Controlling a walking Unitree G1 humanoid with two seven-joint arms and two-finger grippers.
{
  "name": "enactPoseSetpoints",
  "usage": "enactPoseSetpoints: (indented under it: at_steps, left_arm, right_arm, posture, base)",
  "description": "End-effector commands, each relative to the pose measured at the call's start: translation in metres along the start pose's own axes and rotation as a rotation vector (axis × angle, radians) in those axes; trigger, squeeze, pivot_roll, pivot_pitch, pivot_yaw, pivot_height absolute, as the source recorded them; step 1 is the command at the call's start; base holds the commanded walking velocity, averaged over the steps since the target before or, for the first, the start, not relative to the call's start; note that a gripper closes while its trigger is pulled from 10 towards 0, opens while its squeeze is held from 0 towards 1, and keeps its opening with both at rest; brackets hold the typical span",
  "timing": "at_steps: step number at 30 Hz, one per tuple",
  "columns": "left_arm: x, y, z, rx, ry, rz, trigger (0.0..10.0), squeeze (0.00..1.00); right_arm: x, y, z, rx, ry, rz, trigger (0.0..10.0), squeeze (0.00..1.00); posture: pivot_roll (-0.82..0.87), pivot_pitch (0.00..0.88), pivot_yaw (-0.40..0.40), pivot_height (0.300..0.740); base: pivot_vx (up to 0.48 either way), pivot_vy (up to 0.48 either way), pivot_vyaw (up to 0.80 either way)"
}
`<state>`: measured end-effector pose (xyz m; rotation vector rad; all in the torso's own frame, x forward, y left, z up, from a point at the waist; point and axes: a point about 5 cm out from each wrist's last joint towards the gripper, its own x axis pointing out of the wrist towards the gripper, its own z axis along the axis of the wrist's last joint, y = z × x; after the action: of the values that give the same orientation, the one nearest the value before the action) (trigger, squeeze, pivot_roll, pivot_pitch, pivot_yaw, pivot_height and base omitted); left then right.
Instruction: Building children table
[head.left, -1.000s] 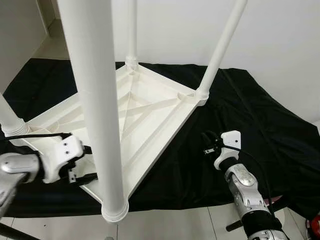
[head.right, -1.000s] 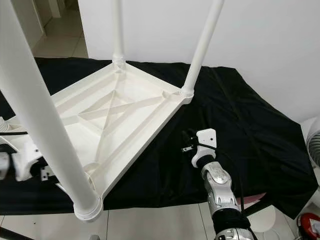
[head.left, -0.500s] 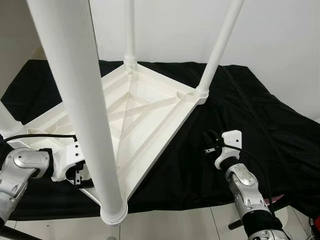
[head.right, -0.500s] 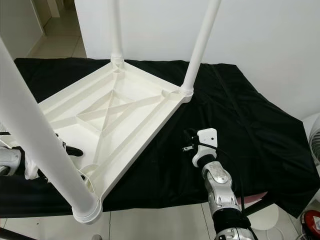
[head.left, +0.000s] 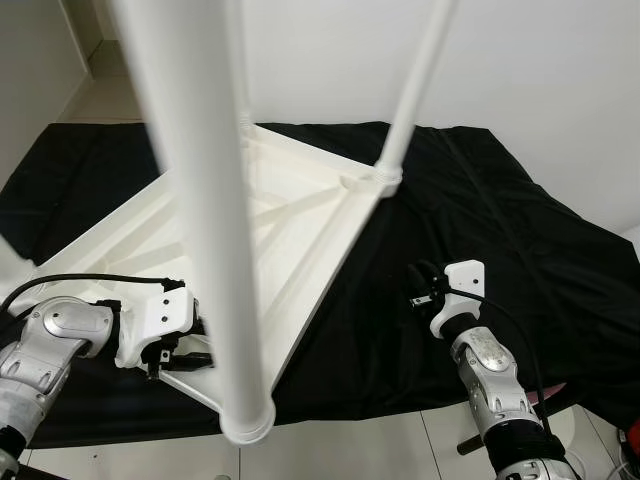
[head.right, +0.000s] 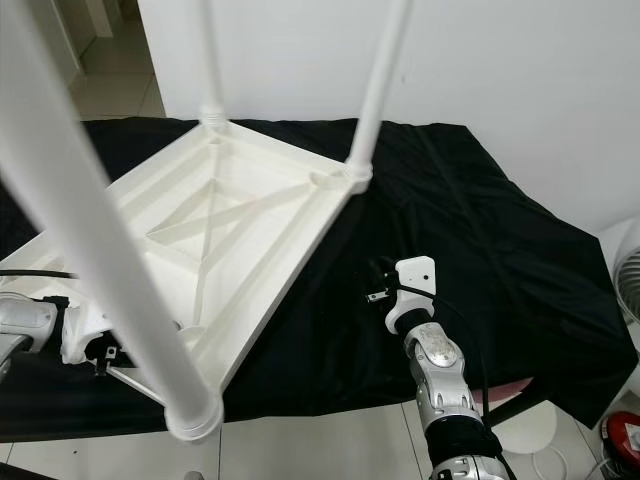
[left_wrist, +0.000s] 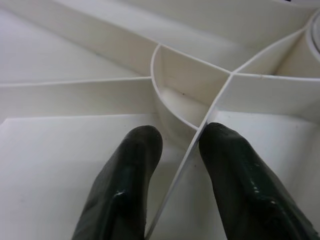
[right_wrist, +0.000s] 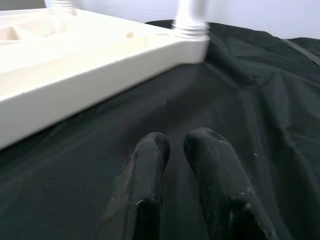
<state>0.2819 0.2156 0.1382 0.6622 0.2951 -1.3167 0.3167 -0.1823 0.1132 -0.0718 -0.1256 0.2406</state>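
Observation:
A white children's table lies upside down on a black cloth, its round legs pointing up. The near leg rises right before me and looks blurred; a far leg stands at the back corner. My left gripper is at the near corner beside that leg. In the left wrist view its fingers are a little open astride a thin rib of the table's underside. Over the cloth to the right of the table, my right gripper is shut with nothing in it.
A white wall rises just behind the cloth. Pale tiled floor shows at the front edge. A round white object and something red are at the far right. The cloth right of the table is bare.
The table has swung to the left, its far corners shifting that way. My left gripper has moved in beside the near leg at the corner. The right gripper has stayed put.

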Motion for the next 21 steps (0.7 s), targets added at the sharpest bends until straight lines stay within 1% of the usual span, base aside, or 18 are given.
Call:
enactPoseSetpoints:
  at_steps: [1,7,8,9,10,11,12,14,15,16,17,18,20,21]
  left_arm:
    - [-0.002,0.001,-0.01,-0.056,0.024,0.058,0.0,0.0]
    - [0.005,0.004,-0.004,-0.045,-0.01,0.063,0.0,0.0]
    - [0.01,0.005,0.0,-0.034,-0.027,0.068,0.0,0.0]
    - [0.017,0.007,0.005,-0.026,-0.058,0.082,0.0,0.0]
    - [0.017,0.007,0.005,-0.026,-0.058,0.082,0.0,0.0]
    - [0.025,0.009,0.012,-0.015,-0.092,0.096,0.0,0.0]
    - [0.025,0.009,0.012,-0.015,-0.092,0.096,0.0,0.0]
    - [0.039,0.013,0.023,-0.004,-0.148,0.121,0.0,0.0]
    - [0.039,0.013,0.023,-0.004,-0.148,0.121,0.0,0.0]
    - [0.047,0.014,0.028,0.003,-0.172,0.128,0.0,0.0]
    - [0.06,0.015,0.037,0.001,-0.213,0.133,0.0,0.0]
    - [0.06,0.015,0.037,0.001,-0.213,0.133,0.0,0.0]
    - [0.068,0.014,0.043,0.002,-0.238,0.126,0.0,0.0]
    - [0.068,0.014,0.043,0.002,-0.238,0.126,0.0,0.0]
  right_arm:
    - [-0.001,-0.003,-0.002,-0.002,0.01,-0.01,10.0,0.0]
    - [0.0,-0.004,-0.001,-0.003,0.008,-0.012,10.0,0.0]
    - [0.0,-0.004,-0.001,-0.003,0.007,-0.013,10.0,0.0]
    - [0.0,-0.004,0.0,-0.003,0.006,-0.015,10.0,0.0]
    - [0.0,-0.004,0.0,-0.003,0.006,-0.015,10.0,0.0]
    - [0.0,-0.004,0.0,-0.003,0.004,-0.016,10.0,0.0]
    - [0.0,-0.004,0.0,-0.003,0.004,-0.016,10.0,0.0]
    - [0.0,-0.003,0.0,-0.001,0.003,-0.02,10.0,0.0]
    - [0.0,-0.003,0.0,-0.001,0.003,-0.02,10.0,0.0]
    - [0.0,-0.003,0.0,-0.001,0.002,-0.022,10.0,0.0]
    - [0.0,-0.003,0.0,0.006,0.001,-0.028,10.0,0.0]
    - [0.0,-0.003,0.0,0.006,0.001,-0.028,10.0,0.0]
    - [0.0,-0.002,0.0,0.007,0.0,-0.029,10.0,0.0]
    - [0.0,-0.002,0.0,0.007,0.0,-0.029,10.0,0.0]
  posture:
    - [0.1,0.09,-0.044,0.74]
    - [0.1,0.088,-0.045,0.74]
    - [0.1,0.088,-0.045,0.74]
    - [0.1,0.088,-0.046,0.74]
    - [0.1,0.088,-0.046,0.74]
    - [0.1,0.088,-0.046,0.74]
    - [0.1,0.088,-0.046,0.74]
    - [0.09,0.084,-0.044,0.74]
    - [0.09,0.084,-0.044,0.74]
    - [0.09,0.084,-0.044,0.74]
    - [0.08,0.081,-0.043,0.74]
    - [0.08,0.081,-0.043,0.74]
    - [0.08,0.078,-0.038,0.74]
    - [0.08,0.078,-0.038,0.74]
  base:
    - [0.0,0.0,0.0]
    - [0.0,0.0,0.0]
    - [0.0,0.0,0.0]
    - [0.0,0.0,0.0]
    - [0.0,0.0,0.0]
    - [0.0,0.0,0.0]
    - [0.0,0.0,0.0]
    - [0.0,0.0,0.0]
    - [0.0,0.0,0.0]
    - [0.0,0.0,0.0]
    - [0.0,0.0,0.0]
    - [0.0,0.0,0.0]
    - [0.0,0.0,0.0]
    - [0.0,0.0,0.0]
